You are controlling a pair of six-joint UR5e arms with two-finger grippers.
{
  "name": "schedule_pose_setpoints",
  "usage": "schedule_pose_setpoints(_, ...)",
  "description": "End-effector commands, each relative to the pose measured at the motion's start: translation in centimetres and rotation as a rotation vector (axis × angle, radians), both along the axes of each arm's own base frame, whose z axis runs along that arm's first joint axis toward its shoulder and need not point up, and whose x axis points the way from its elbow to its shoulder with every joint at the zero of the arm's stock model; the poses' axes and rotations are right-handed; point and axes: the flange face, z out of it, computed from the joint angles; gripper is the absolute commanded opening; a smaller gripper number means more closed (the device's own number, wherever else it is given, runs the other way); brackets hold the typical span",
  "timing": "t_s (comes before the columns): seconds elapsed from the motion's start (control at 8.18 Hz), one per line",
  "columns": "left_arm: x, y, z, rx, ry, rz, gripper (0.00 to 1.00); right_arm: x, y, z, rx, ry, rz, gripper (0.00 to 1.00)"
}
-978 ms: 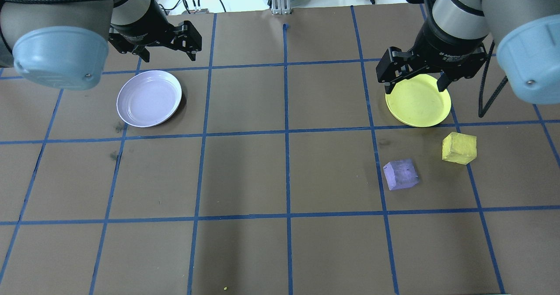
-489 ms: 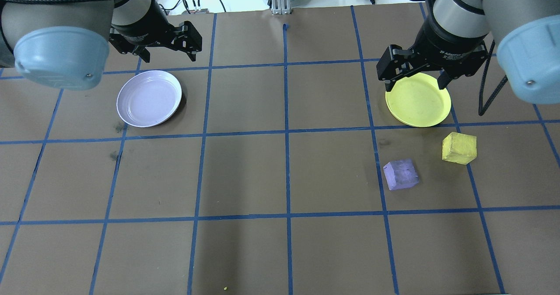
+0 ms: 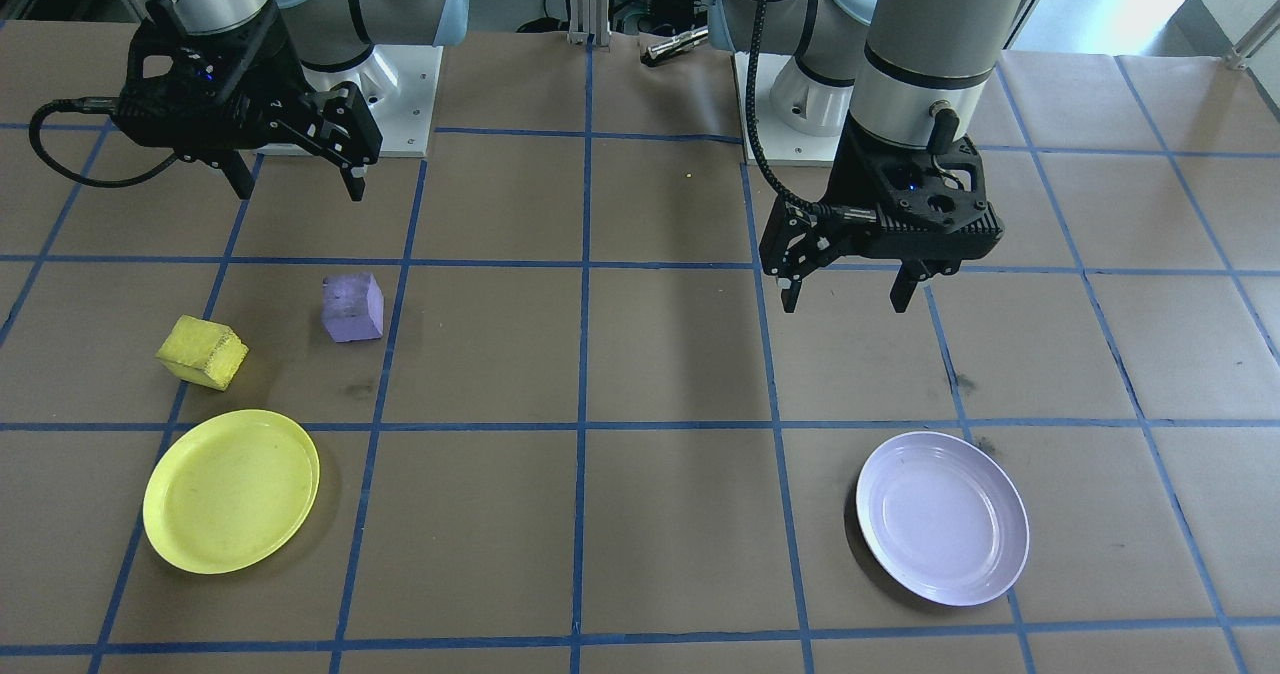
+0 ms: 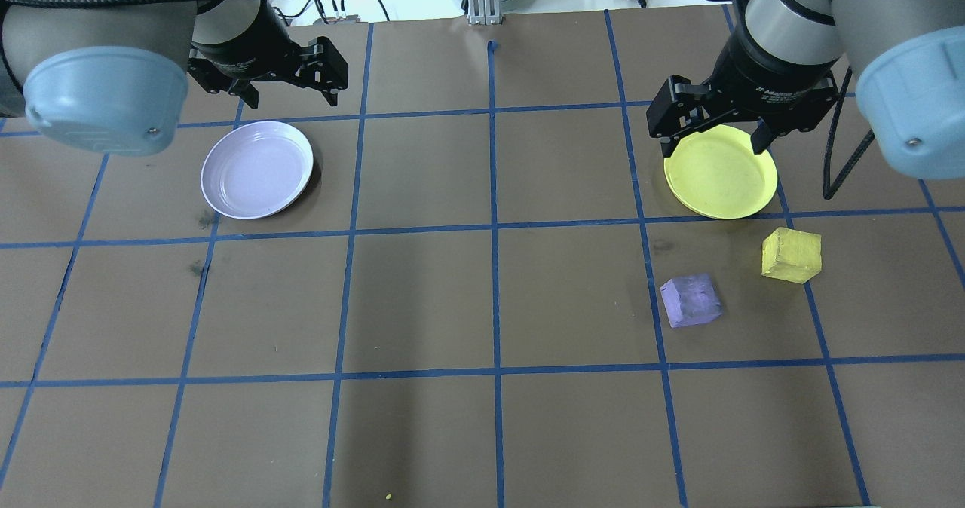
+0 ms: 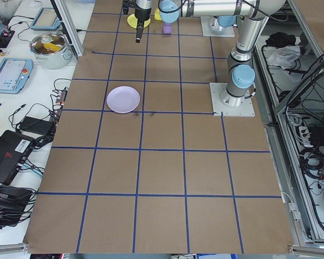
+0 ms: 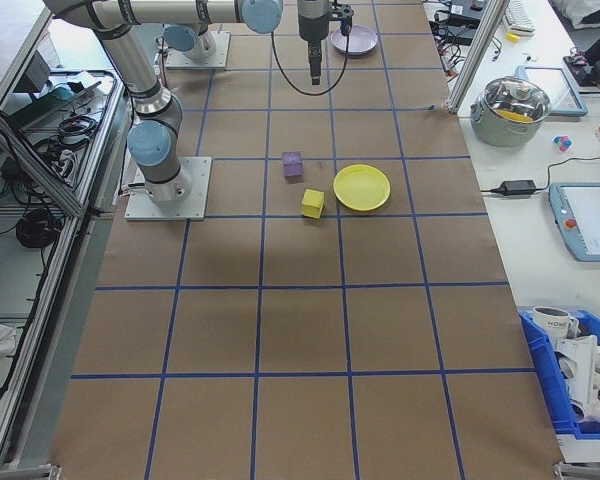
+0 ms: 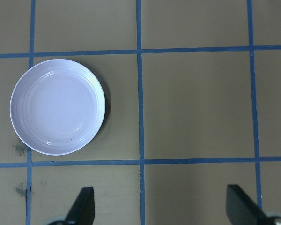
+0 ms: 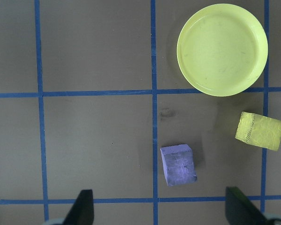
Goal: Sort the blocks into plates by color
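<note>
- Left gripper (image 4: 288,95) hangs at the upper left of the overhead view, just above the lavender plate (image 4: 257,169); its jaws are spread and hold nothing.
- Right gripper (image 4: 711,143) hangs at the upper right of that view, over the top edge of the yellow plate (image 4: 722,176); its jaws are spread and hold nothing.
- Both plates are bare, well apart, on the brown table (image 4: 482,304) with its blue tape grid.
- Yellow block (image 4: 790,255) lies on the table just below the yellow plate, near it but not touching.
- Purple block (image 4: 690,301) lies lower and to the left of the yellow block, apart from it, in the right half of the overhead view.
</note>
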Motion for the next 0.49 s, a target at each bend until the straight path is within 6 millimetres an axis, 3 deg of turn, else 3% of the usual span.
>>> schedule_pose_setpoints(0.0,0.02,0.12,0.08,-0.001,-0.002,-0.002,1.00,0.02,0.01,-0.04,0.001,-0.002,-0.003,1.00)
schedule_pose_setpoints(0.37,0.00,0.01,-0.01,0.000,0.000,-0.001,1.00,-0.02,-0.07,-0.14,-0.001,0.002,-0.008,1.00)
